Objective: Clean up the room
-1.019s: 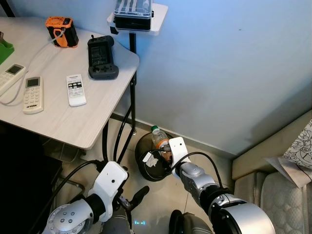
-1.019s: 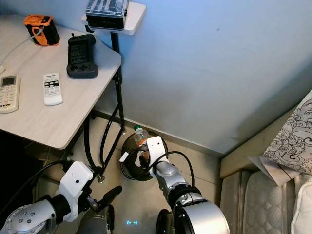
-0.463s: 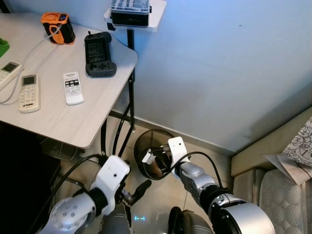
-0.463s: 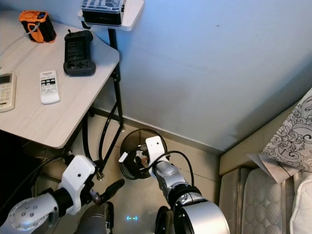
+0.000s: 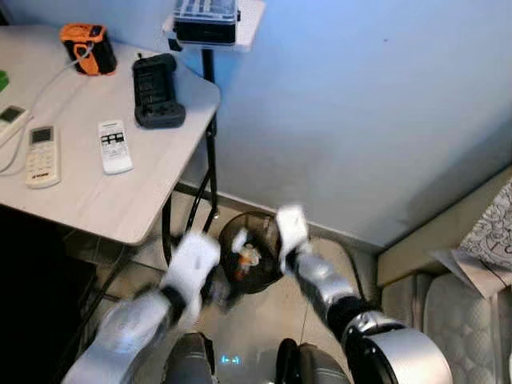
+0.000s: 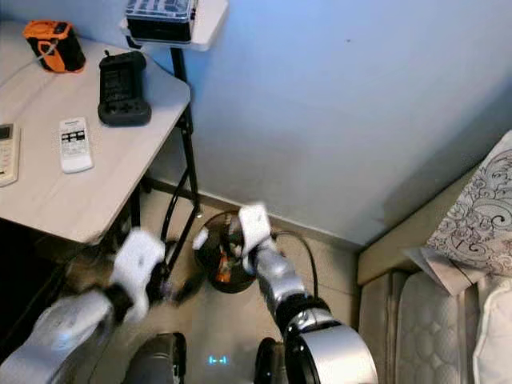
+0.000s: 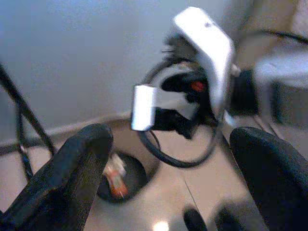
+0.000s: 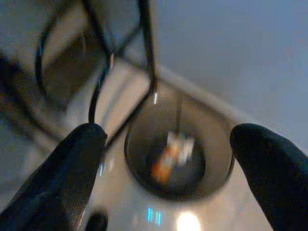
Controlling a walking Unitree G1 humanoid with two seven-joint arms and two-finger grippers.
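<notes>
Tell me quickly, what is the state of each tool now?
Left tool: open, holding nothing.
Right tool: open, empty, above the bin.

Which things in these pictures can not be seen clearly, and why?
- Left tool: smeared by motion blur in the eye views.
- Bottle in the bin: blurred in the right wrist view; label unreadable.
- Remotes: buttons too small to read in the left eye view.
- Box on the shelf: cut off by the top edge.
</notes>
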